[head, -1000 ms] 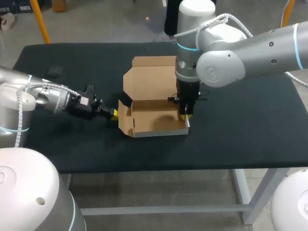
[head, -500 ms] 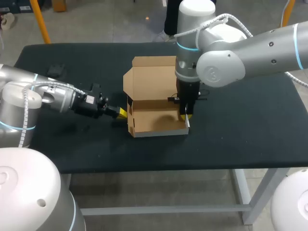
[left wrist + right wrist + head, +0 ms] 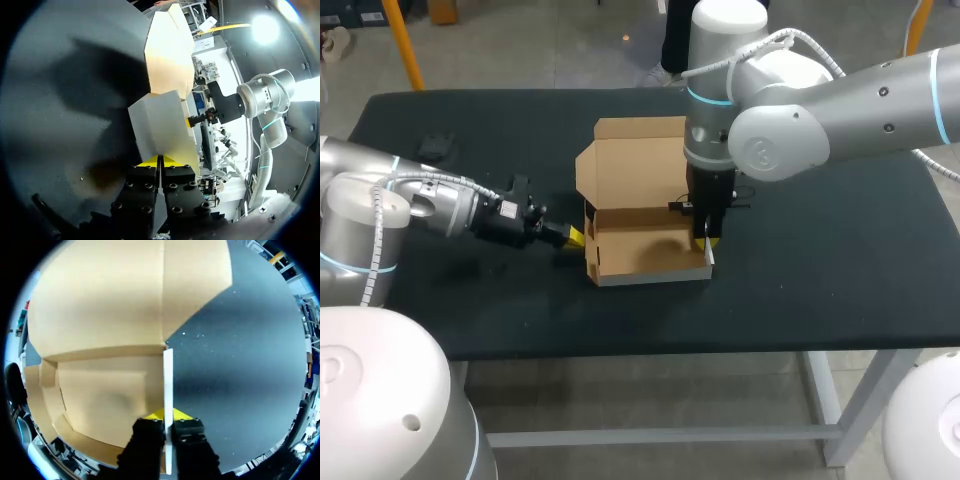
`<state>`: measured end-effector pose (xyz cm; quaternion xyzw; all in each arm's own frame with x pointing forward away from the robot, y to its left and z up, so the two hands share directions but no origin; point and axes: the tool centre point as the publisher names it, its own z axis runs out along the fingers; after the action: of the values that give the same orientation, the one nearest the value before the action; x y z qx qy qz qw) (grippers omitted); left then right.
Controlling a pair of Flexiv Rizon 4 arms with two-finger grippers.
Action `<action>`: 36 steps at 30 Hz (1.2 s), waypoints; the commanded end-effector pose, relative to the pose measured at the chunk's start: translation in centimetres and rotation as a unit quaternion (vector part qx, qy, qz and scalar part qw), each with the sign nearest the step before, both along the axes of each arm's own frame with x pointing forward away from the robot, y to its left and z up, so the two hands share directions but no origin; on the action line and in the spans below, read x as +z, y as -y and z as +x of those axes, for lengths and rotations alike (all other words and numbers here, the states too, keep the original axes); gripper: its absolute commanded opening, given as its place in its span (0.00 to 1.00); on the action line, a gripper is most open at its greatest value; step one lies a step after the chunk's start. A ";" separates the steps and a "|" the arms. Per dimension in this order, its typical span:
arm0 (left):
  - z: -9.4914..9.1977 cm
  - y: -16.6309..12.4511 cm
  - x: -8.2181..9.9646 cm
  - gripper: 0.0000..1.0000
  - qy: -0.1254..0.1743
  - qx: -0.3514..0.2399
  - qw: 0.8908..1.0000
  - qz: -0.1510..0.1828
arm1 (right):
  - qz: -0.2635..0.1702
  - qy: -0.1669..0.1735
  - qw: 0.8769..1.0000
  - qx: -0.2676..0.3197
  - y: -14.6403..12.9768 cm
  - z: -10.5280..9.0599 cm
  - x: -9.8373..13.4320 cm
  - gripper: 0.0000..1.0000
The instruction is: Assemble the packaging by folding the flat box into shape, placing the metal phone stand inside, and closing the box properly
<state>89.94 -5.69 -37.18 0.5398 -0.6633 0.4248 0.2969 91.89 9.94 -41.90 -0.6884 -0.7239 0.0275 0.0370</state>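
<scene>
Brown cardboard first: the brown cardboard box (image 3: 645,250) sits around mid-table, half built. It's a shallow open tray with its lid flap (image 3: 638,165) standing back at 12 o'clock.

What's new: a second ago the left side wall (image 3: 590,245) was splayed outward toward 9 o'clock, and now it stands upright. The left gripper (image 3: 575,236) has slid in from 9 o'clock and shoved it up. Over the last half second hardly anything shifts, so I reckon it's just bracing the wall. For the task that means the folding is close on that side, but nothing looks locked. I see nothing in the tray and the lid is open, so loading and closing are both still ahead.

The left gripper's yellow tips are pressed together with nothing between them, butted against the outside of that wall. The right gripper (image 3: 707,240) comes down at the box's 3 o'clock side. It pinches the right side wall (image 3: 168,375), one finger inside the tray and one outside, with the thin pale edge running between them.

Materials: the card is matte, kraft brown inside and pale grey-white outside, thin, with crisp creases. My guess is it's springy enough to flop back if let go. The black table (image 3: 820,260) looks like soft, dull cloth.

Well apart, at 10 o'clock from the box, there's a small dark object (image 3: 438,147). It could be the metal phone stand, but it's too small to tell.
</scene>
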 end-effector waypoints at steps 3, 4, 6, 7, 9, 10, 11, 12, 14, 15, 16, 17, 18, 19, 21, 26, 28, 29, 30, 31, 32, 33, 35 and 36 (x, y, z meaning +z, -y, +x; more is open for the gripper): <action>0.0 -0.1 -0.5 0.19 -0.005 0.004 1.000 0.000 | -0.001 -0.002 1.000 0.000 -0.1 0.1 0.0 0.00; 0.0 -0.2 -0.6 0.22 -0.006 0.004 1.000 0.000 | -0.001 -0.002 1.000 0.000 -0.1 0.1 0.0 0.00; 0.0 -0.2 -0.7 0.24 -0.008 0.005 1.000 -0.003 | -0.001 -0.002 1.000 0.000 -0.1 0.1 0.0 0.00; 0.1 -0.3 -0.7 0.24 -0.009 0.006 1.000 -0.004 | -0.001 -0.002 1.000 0.000 -0.1 0.1 0.0 0.00; 0.1 -0.3 -0.8 0.27 -0.010 0.007 1.000 -0.007 | -0.001 -0.002 1.000 0.000 -0.1 0.1 0.0 0.00; 0.1 -0.3 -0.8 0.28 -0.010 0.008 1.000 -0.010 | -0.001 -0.002 1.000 0.000 -0.1 0.1 0.0 0.00; 0.1 -0.3 -0.8 0.30 -0.010 0.008 1.000 -0.011 | -0.001 -0.002 1.000 0.000 -0.1 0.1 0.0 0.00; 0.1 -0.3 -0.8 0.31 -0.011 0.009 1.000 -0.013 | -0.001 -0.002 1.000 0.000 -0.1 0.1 0.0 0.00; 0.2 -0.3 -0.8 0.32 -0.012 0.013 1.000 -0.017 | -0.001 -0.002 1.000 0.000 -0.1 0.1 0.0 0.00; 0.2 -0.4 -0.8 0.35 -0.012 0.014 1.000 -0.019 | -0.001 -0.002 1.000 0.000 -0.1 0.1 0.0 0.00; 0.3 -0.3 -0.8 0.39 -0.013 0.014 1.000 -0.019 | -0.001 -0.002 1.000 0.000 -0.1 0.1 0.0 0.00; 0.3 -0.3 -0.7 0.40 -0.013 0.014 1.000 -0.020 | -0.001 -0.002 1.000 0.000 -0.1 0.1 0.0 0.00; 0.3 -0.2 -0.6 0.42 -0.012 0.014 1.000 -0.022 | -0.001 -0.002 1.000 0.000 -0.1 0.1 0.0 0.00; 0.3 -0.2 -0.5 0.43 -0.012 0.015 1.000 -0.025 | -0.001 -0.002 1.000 0.000 -0.1 0.1 0.0 0.00; 0.3 -0.2 -0.4 0.46 -0.011 0.021 0.999 -0.030 | -0.001 -0.002 1.000 0.000 -0.1 0.1 0.0 0.00; 0.4 -0.2 -0.3 0.45 -0.013 0.023 0.999 -0.036 | -0.001 -0.002 1.000 0.000 -0.1 0.1 0.0 0.00; 0.5 -0.2 -0.3 0.45 -0.014 0.023 0.999 -0.038 | -0.001 -0.002 1.000 0.000 -0.1 0.1 0.0 0.00; 0.5 -0.2 -0.2 0.45 -0.015 0.022 0.999 -0.039 | -0.001 -0.002 1.000 0.000 -0.1 0.1 0.0 0.00; 0.5 -0.1 -0.2 0.44 -0.015 0.022 0.999 -0.040 | -0.001 -0.002 1.000 0.000 -0.1 0.1 0.0 0.00; 0.5 0.0 -0.1 0.44 -0.015 0.020 0.999 -0.040 | -0.001 -0.002 1.000 0.000 -0.1 0.1 0.0 0.00; 0.5 0.2 0.0 0.45 -0.015 0.019 0.999 -0.039 | -0.001 -0.002 1.000 0.000 -0.1 0.1 0.0 0.00; 0.4 0.3 0.1 0.45 -0.014 0.018 0.999 -0.036 | -0.001 -0.002 1.000 0.000 -0.1 0.1 0.0 0.00; 0.4 0.6 0.4 0.45 -0.011 0.016 1.000 -0.023 | -0.001 -0.002 1.000 0.000 -0.1 0.1 0.0 0.00; 0.3 0.7 0.5 0.45 -0.007 0.016 1.000 -0.019 | -0.001 -0.002 1.000 0.000 -0.1 0.1 0.0 0.00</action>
<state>90.25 -5.90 -37.31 0.5439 -0.6399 0.4450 0.3110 91.89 9.93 -41.92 -0.6884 -0.7239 0.0276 0.0370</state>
